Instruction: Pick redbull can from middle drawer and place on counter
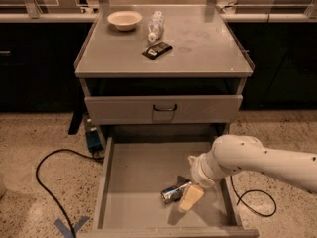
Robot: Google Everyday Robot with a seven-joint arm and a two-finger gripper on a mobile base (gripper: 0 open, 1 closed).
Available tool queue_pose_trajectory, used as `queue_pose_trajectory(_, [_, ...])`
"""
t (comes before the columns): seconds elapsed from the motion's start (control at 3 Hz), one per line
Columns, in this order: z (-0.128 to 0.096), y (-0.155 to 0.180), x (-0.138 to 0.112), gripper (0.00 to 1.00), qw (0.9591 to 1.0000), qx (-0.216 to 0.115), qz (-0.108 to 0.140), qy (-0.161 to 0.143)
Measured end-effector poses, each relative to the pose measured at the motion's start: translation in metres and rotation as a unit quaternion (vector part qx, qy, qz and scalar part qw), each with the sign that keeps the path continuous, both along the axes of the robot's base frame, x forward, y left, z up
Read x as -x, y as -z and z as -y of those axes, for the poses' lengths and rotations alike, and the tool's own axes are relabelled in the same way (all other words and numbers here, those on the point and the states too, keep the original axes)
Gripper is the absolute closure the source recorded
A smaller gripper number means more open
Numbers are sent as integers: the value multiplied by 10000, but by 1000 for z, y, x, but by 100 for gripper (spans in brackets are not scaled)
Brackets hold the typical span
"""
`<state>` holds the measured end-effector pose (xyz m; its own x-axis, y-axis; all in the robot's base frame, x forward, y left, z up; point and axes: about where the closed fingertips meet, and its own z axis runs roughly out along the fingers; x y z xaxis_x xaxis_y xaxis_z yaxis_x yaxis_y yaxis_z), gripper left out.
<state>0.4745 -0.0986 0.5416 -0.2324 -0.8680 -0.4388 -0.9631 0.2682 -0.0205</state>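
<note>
From where I stand, the grey cabinet fills the middle of the frame, and its middle drawer (133, 177) is pulled out towards the bottom edge, showing its plain floor and low side walls. The redbull can (173, 193) lies on its side on that floor, in the lower centre of the frame and a little right of the drawer's middle. It points slantwise, with its higher end to the right. The robot's white arm (257, 160) comes in from the right edge and bends down into the drawer. The gripper (190, 198) sits low over the floor at the can's right end, its pale yellowish tip just beside the can or touching it. It looks open, but I cannot tell exactly how far, or whether it has any hold on the can. Above the open drawer, the grey drawer front (124, 110) with its dark loop handle (165, 108) is closed. The counter (198, 48) spans the upper part of the frame. A pale bowl (124, 20) stands near its upper left corner, a clear plastic bottle (155, 25) lies just right of the bowl, and a flat black packet (157, 49) lies just below the bottle. On the speckled floor (29, 138) at lower left, a black cable (44, 182) loops beside the cabinet.
</note>
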Motion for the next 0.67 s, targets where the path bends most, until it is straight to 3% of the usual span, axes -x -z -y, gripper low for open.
queue_pose_trajectory(0.67, [0,8,2,0,10000,-88,9,-7])
